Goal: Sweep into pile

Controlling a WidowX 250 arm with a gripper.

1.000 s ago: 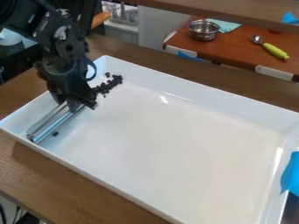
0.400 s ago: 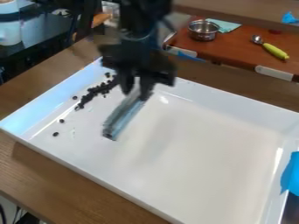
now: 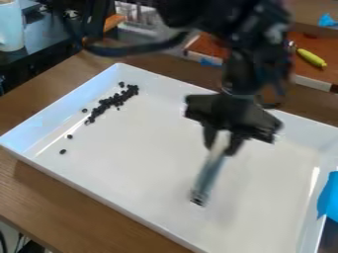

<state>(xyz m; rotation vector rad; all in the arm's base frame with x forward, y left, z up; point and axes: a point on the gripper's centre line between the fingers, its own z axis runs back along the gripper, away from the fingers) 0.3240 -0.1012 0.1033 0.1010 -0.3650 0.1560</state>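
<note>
- White tray [image 3: 151, 168] with raised walls, taking up most of the frame and set at a slant on the brown wooden bench [image 3: 39, 192].
- Black hand [image 3: 222, 142] right of the centre of the frame, over the tray, pointing downward at the end of the black arm [image 3: 254, 64], which comes in from the top edge.
- The hand is closed on a silvery bar [image 3: 208, 178], its two fingers on either side of the bar's upper end.
- The bar tilts, its lower end towards the lower left; whether that end touches the tray floor, I cannot tell.
- Small black pieces [image 3: 113, 102] lie in the upper left of the frame, inside the tray, gathered in a slanting band near its far left corner, many of them touching.
- One loose piece [image 3: 84, 110] sits just left of the band; two more lie apart from it, nearer the lower left, one [image 3: 70, 136] above the other [image 3: 63, 151].
- The bar is well apart from all the pieces.
- Blue tape [image 3: 332, 197] at the right edge of the frame, on the tray's right end.
- Upper right, behind the bench: a reddish-brown surface [image 3: 206, 45] and a green handle [image 3: 311, 58] lying on it.
</note>
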